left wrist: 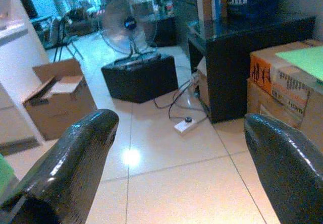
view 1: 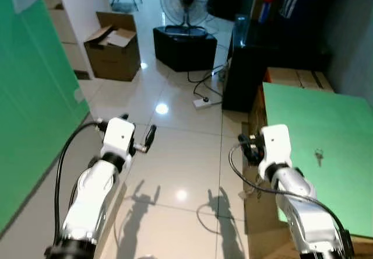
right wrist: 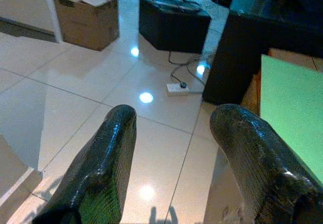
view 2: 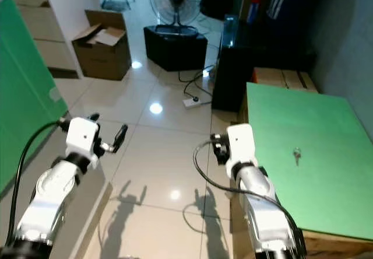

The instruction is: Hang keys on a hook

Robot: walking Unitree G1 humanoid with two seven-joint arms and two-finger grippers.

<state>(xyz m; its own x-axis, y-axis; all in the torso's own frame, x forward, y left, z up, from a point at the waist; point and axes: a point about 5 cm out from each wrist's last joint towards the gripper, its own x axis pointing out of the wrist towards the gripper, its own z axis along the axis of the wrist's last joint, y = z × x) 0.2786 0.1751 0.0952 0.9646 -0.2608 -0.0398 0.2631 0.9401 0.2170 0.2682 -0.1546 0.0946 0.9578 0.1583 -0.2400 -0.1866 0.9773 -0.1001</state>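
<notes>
Task is basically at zero: the keys (view 1: 318, 155) lie flat on the green table (view 1: 326, 119), untouched, well to the robot's right and apart from both arms. Nothing is picked up and nothing is hung; I can't make out any hook in these views, so locating it is left to do, plus reach, grasp, carry and hang. The right gripper (right wrist: 174, 158) is held out in front over the tiled floor (view 1: 180, 154), just beside the table's near-left edge, with fingers spread and nothing between them. The left gripper (left wrist: 176, 158) is also raised over the floor, on the robot's left near the green panel (view 1: 35, 95), its fingers wide apart and empty. The keys read as a small, thin metallic item, pale grey against the green, with a rounder part at one end and a short shaft trailing toward the robot; too small to tell how many keys there are or whether there's a ring. My read is a low-profile object on a flat surface, so the grasp will likely need fingertips right down at the tabletop, with a risk of it sliding. The right arm looks the closer candidate for the pick.
</notes>
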